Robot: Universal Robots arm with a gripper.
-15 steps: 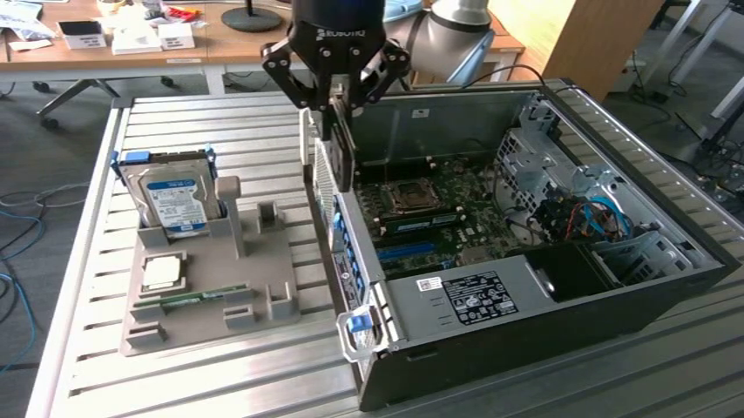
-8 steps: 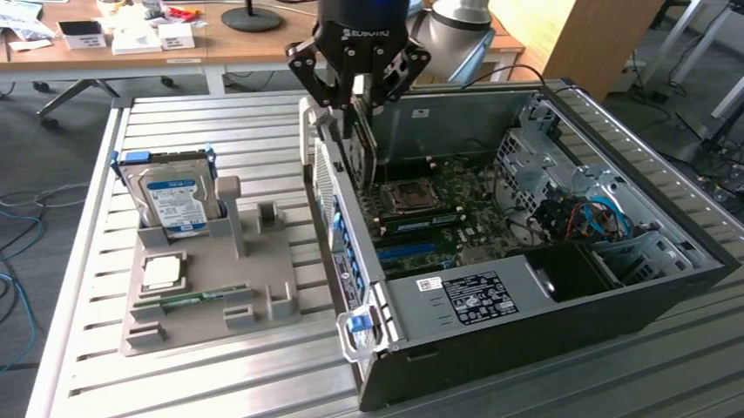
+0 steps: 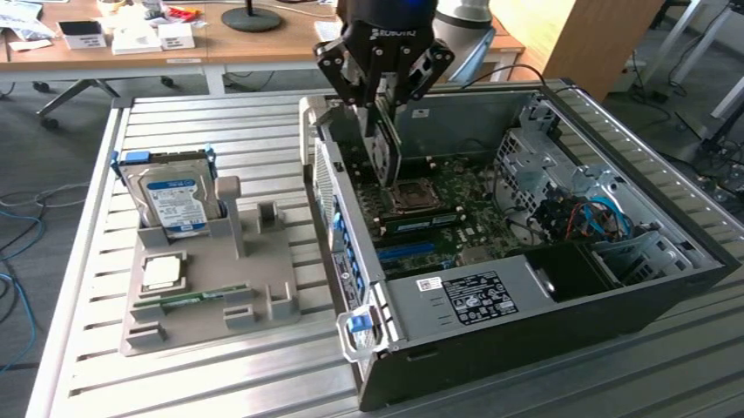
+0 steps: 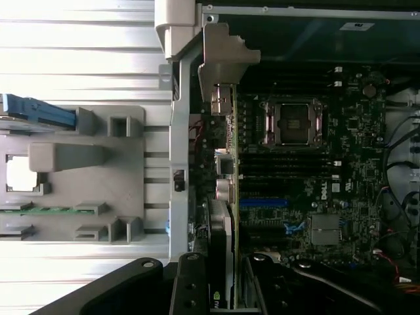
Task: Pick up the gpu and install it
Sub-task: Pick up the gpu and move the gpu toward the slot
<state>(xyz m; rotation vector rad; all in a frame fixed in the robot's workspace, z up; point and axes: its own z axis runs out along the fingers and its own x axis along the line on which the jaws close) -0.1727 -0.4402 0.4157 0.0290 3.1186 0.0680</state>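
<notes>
Inside the open computer case [image 3: 651, 287], close to the wall on the exterior view's left, the gpu [image 3: 385, 148] hangs upright on edge. In the exterior image, where the motherboard [image 3: 465, 235] forms the background, the card's lower edge appears just beside the CPU socket [image 3: 414, 197]. Whether the card touches the board cannot be determined. In the wrist view the gpu [image 4: 225, 216] appears edge-on as a thin strip, with its silver-grey bracket [image 4: 226, 56] at the far end against the case wall.

The upper edge of the card sits between the jaws of the gripper [image 3: 384, 91]. The jaws are partly closed and clamp the card, with one finger on each flat face. In the wrist view the gripper [image 4: 223, 289] straddles the strip, its dark fingers [image 4: 190, 282] on either side.

Legible writing: "DELL" in white on the motherboard [image 4: 339, 190]. White lettering on the gripper body reads "ROBOTIQ". The black-and-white label [image 3: 471, 298] on the power supply carries print too small to read.

Outside the case, on the slatted table [image 3: 174, 383], a grey holder [image 3: 233, 287] carries an upright hard drive [image 3: 174, 202] with a blue-and-white label.
</notes>
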